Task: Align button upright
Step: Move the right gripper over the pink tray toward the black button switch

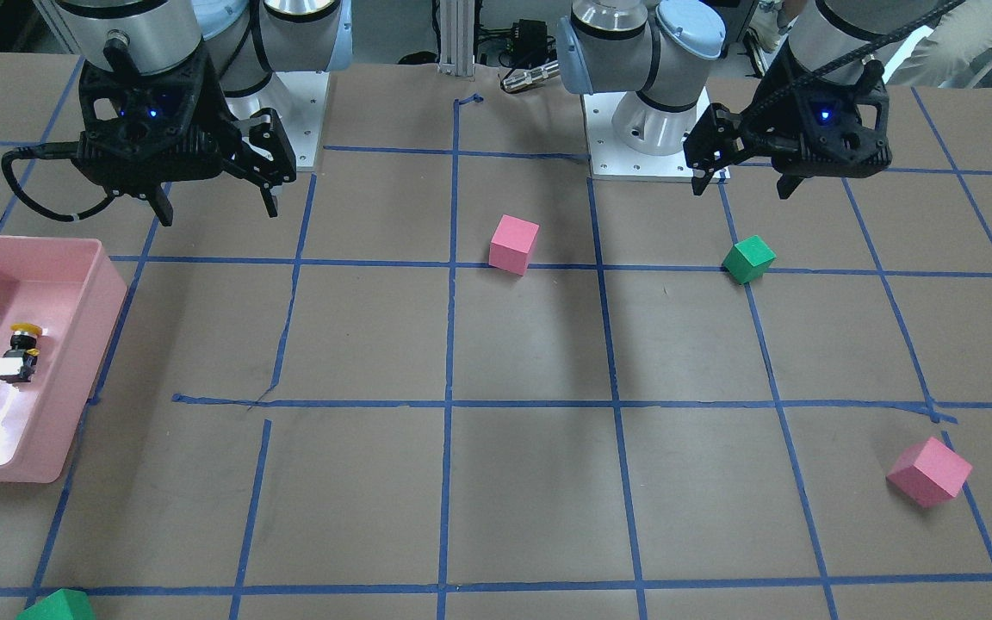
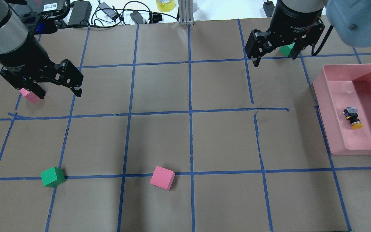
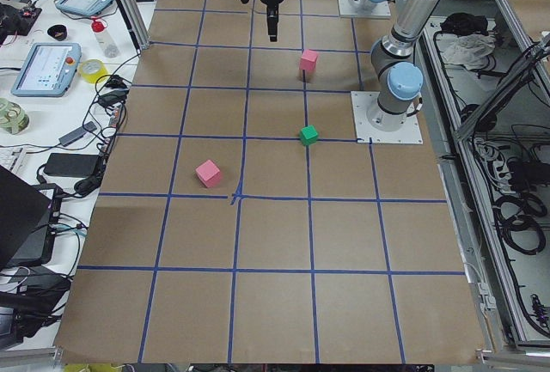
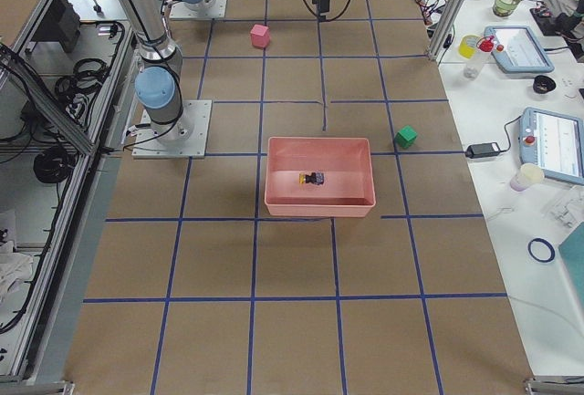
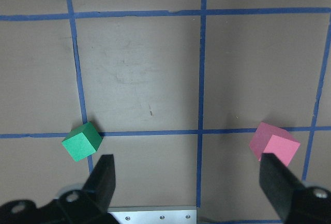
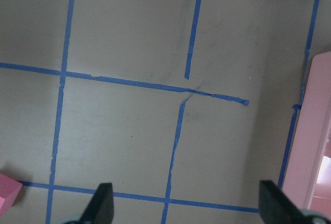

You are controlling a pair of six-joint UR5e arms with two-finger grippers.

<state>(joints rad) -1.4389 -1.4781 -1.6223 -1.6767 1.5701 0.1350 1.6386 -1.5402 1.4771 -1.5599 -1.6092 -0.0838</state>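
Observation:
The button [image 2: 353,118] lies on its side on the floor of a pink bin [image 2: 326,119]. Its yellow cap points toward the robot's side and its grey-white base points away. It also shows in the front view [image 1: 21,351] and the right side view [image 4: 313,178]. My right gripper [image 2: 274,59] is open and empty, hovering above the table left of the bin and apart from it; it also shows in the front view [image 1: 218,211]. My left gripper [image 2: 59,94] is open and empty, hovering far off on the table's other side [image 1: 744,188].
A pink cube [image 2: 162,178] and a green cube [image 2: 52,176] sit near the robot's side. Another pink cube [image 2: 30,95] is partly hidden beneath my left gripper. A second green cube [image 2: 286,50] sits behind my right gripper. Blue tape lines grid the brown table.

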